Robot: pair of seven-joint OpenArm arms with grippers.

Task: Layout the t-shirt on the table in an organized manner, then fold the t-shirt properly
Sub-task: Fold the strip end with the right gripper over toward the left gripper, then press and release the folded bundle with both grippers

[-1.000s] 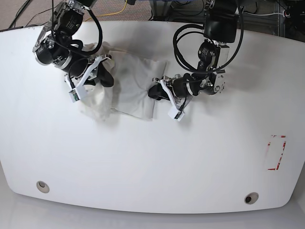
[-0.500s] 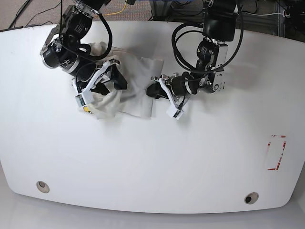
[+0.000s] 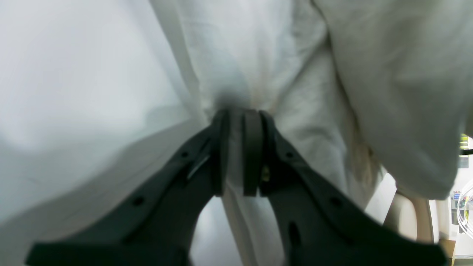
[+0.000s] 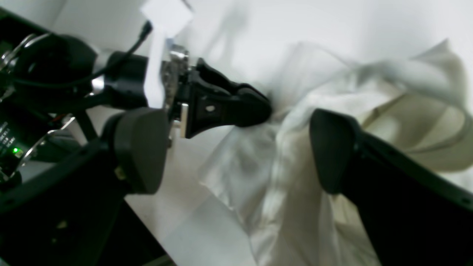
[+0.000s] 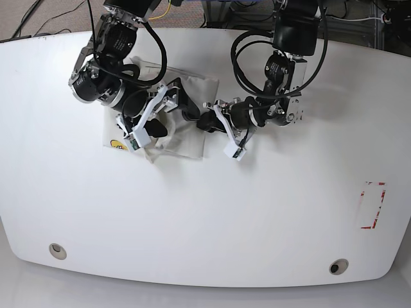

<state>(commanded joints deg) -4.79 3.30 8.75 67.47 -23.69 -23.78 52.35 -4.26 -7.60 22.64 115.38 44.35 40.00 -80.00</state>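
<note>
T-shirt off-white, plain creamy fabric in both wrist views, small yellow-orange patch with a bit of black print at its lower left edge in the base view. Table glossy white, two round grey holes near the bottom edge, red-outlined mark at right. Left gripper black with dark grey pads; right gripper black. Both arms black with silver metal parts, white tags and black cables; tiny green light at left edge of the right wrist view
</note>
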